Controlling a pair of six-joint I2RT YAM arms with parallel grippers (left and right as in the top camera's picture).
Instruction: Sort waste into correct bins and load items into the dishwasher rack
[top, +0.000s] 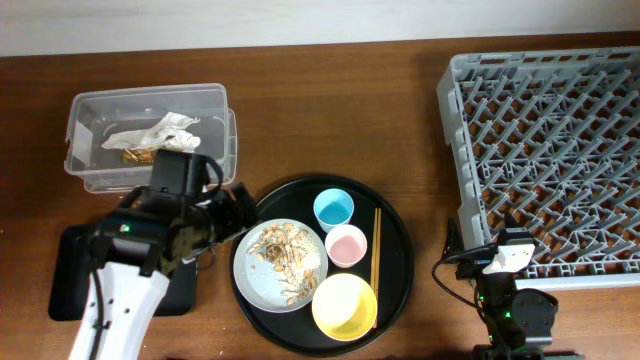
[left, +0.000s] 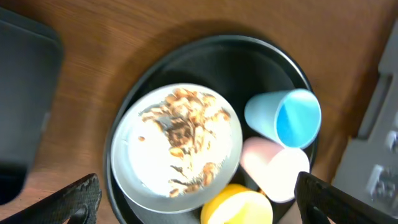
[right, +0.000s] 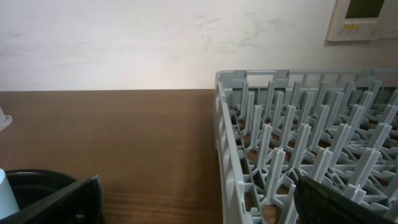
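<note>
The white-and-gold wrapper (top: 150, 133) lies in the clear tub (top: 85, 165). The shallow black tray (top: 68, 290) sits at the lower left, partly under my left arm. The grey plate (top: 262, 285) (left: 137, 177) carries brown and beige food scraps (top: 280, 255). The blue cup (top: 333, 209) (left: 286, 118), pink cup (top: 346, 245) (left: 273, 165), yellow bowl (top: 345, 305) (left: 239, 208) and chopsticks (top: 376, 245) stand around it. My left gripper (top: 238, 212) (left: 199, 205) is open and empty above the plate's left side. My right gripper (top: 482, 238) (right: 199, 205) is open and empty at the dishwasher rack's (top: 545, 150) (right: 298, 143) front left corner.
The plate, cups, bowl and chopsticks all sit on a large round black tray (top: 395, 290) (left: 205, 62) at the table's middle front. Its rim shows at the lower left of the right wrist view (right: 37, 183). Bare wood lies between this tray and the rack.
</note>
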